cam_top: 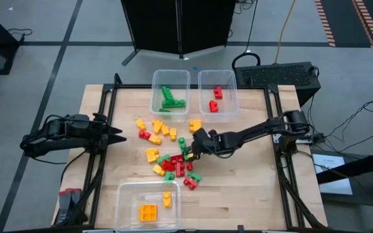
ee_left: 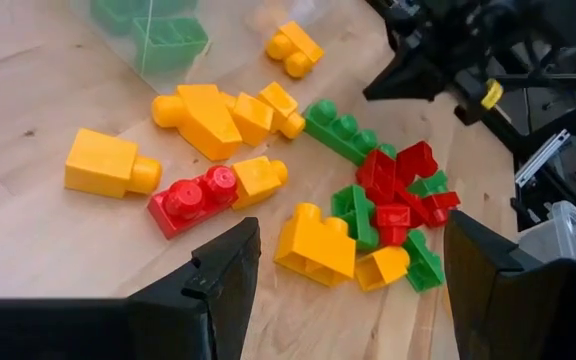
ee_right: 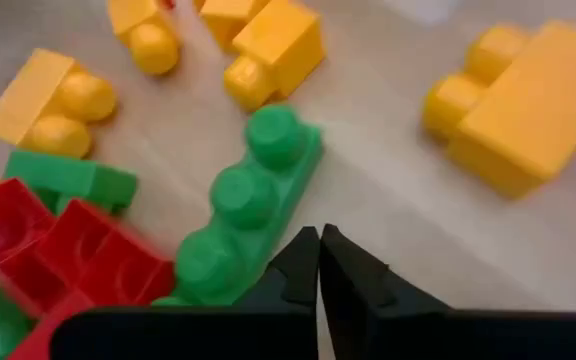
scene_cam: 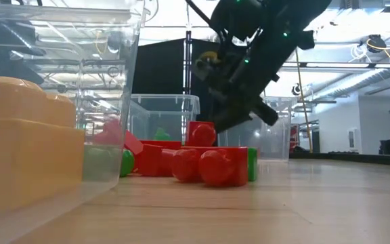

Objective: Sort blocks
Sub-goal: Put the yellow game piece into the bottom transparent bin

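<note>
Red, green and yellow blocks [cam_top: 170, 162] lie scattered mid-table. My right gripper [cam_top: 188, 151] [ee_right: 319, 245] hangs over the pile's right side, slanting down, its fingers shut with nothing between them. Right beside its tips lies a green block with four studs [ee_right: 253, 190], flat on the wood. In the low view this gripper [scene_cam: 249, 112] hovers above red blocks [scene_cam: 208, 163]. My left gripper [cam_top: 120, 137] [ee_left: 348, 240] waits open at the table's left, facing the pile. My right gripper's shut fingers [ee_right: 298, 265] stand close against the green block's near end [ee_right: 230, 268], slanting down from the table's right. Whether they touch it I cannot tell. The block lies flat on the table, studs up.
Two clear tubs stand at the far edge, one with green blocks [cam_top: 155, 84] and one with red blocks [cam_top: 203, 87]. A third tub [cam_top: 125, 194] at the near edge holds yellow blocks. Bare wood lies right of the pile.
</note>
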